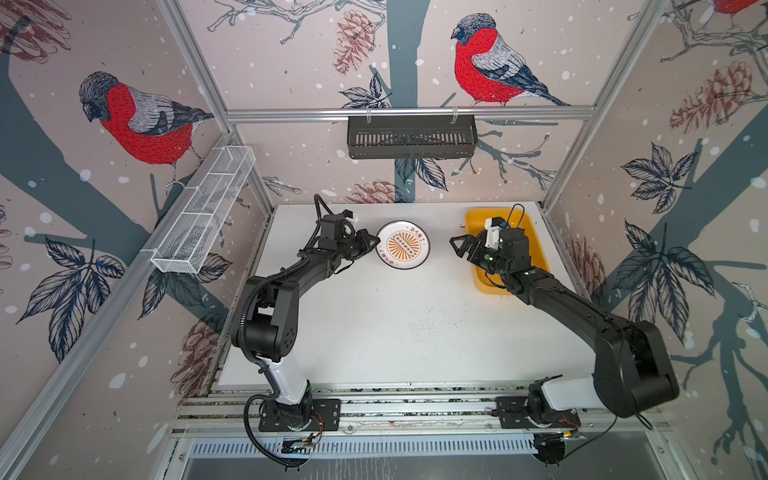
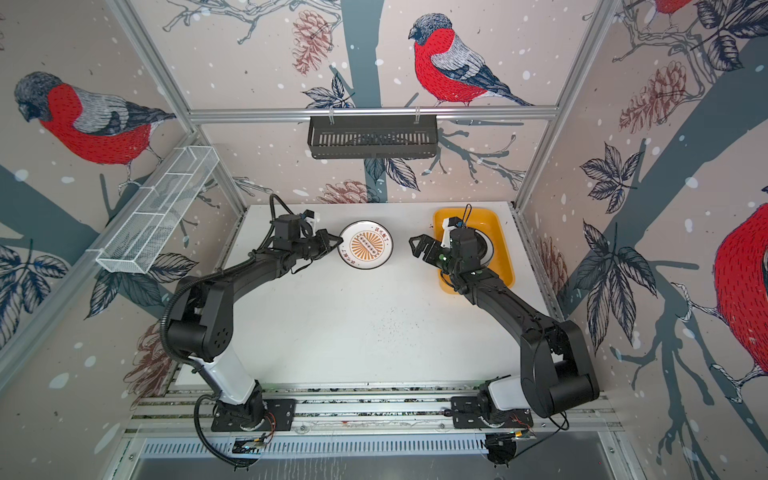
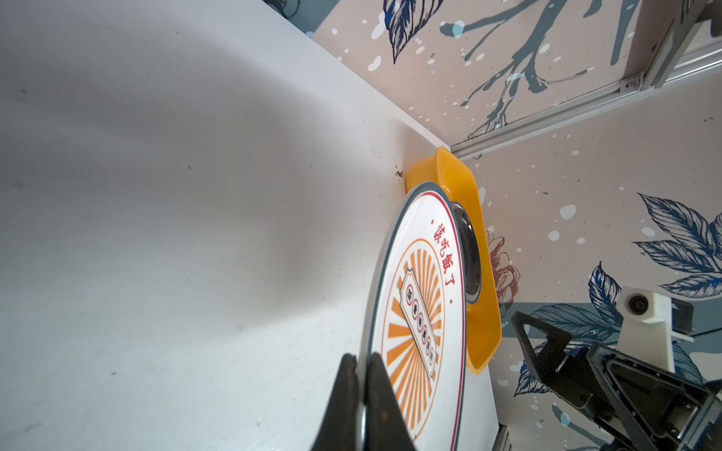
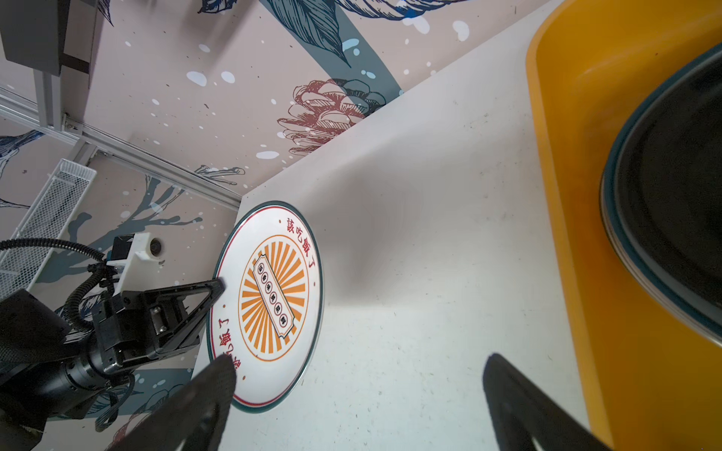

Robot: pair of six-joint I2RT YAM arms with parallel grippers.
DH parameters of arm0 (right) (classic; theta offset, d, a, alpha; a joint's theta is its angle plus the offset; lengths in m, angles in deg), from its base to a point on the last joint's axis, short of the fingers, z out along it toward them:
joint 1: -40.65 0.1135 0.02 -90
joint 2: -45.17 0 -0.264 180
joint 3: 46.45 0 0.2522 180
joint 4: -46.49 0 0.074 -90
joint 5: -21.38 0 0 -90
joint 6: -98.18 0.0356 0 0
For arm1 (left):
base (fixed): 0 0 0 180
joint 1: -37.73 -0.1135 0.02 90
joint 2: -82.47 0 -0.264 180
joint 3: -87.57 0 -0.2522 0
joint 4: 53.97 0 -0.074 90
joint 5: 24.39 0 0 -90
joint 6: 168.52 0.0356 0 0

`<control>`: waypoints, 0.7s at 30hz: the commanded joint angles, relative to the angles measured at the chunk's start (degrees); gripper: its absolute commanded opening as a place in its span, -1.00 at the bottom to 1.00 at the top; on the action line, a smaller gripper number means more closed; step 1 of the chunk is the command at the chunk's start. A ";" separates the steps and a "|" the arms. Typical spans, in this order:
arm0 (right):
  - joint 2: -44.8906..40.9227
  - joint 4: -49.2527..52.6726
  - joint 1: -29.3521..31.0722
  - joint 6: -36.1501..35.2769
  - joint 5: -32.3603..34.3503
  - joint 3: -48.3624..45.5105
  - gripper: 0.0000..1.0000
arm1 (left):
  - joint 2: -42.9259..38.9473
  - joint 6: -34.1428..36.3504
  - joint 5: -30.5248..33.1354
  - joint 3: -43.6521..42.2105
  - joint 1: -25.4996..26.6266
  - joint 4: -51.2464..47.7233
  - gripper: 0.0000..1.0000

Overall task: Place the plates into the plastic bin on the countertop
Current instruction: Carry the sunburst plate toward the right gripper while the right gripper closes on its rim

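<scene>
**Sunburst plate gripped at its rim, short of the bin**

The plate [image 1: 402,245] is round, shallow and white. It has a thin dark green edge, a fine red ring just inside it, red lettering on the rim, and an orange sunburst around a slanted label at the centre.

The plastic bin [image 4: 566,156] is a yellow-orange tray with rounded corners, set at the far right corner of the desk [image 1: 374,332]. In it lies a stack [image 4: 610,203] of green-edged plates, topped by a black plate [image 4: 672,187].

The left fingers [image 3: 381,398] are clamped on the sunburst plate's left rim, one on each face of it. The plate extends level from their tips towards the right fingers [image 4: 213,390]. Whether its base touches the desk cannot be told. The right fingers are spread wide and hold nothing. They hang over bare desk with their tips turned to the plate, apart from its rim. The plate lies between the two pairs of fingers. The bin is behind the right fingers, under that arm's wrist.
</scene>
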 commanded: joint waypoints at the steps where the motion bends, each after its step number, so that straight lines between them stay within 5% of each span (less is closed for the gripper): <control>1: -0.40 -1.63 0.08 0.82 -1.56 -0.09 0.97 | 0.08 -1.17 -1.32 2.02 1.53 1.39 -0.98; 13: 1.70 -2.48 0.33 1.57 -4.15 1.09 0.85 | 0.50 -3.72 -3.73 4.10 5.45 5.02 -0.97; 21: 3.14 -3.50 0.94 2.23 -5.46 1.59 0.50 | 0.90 -4.12 -4.35 4.87 6.67 5.57 -0.97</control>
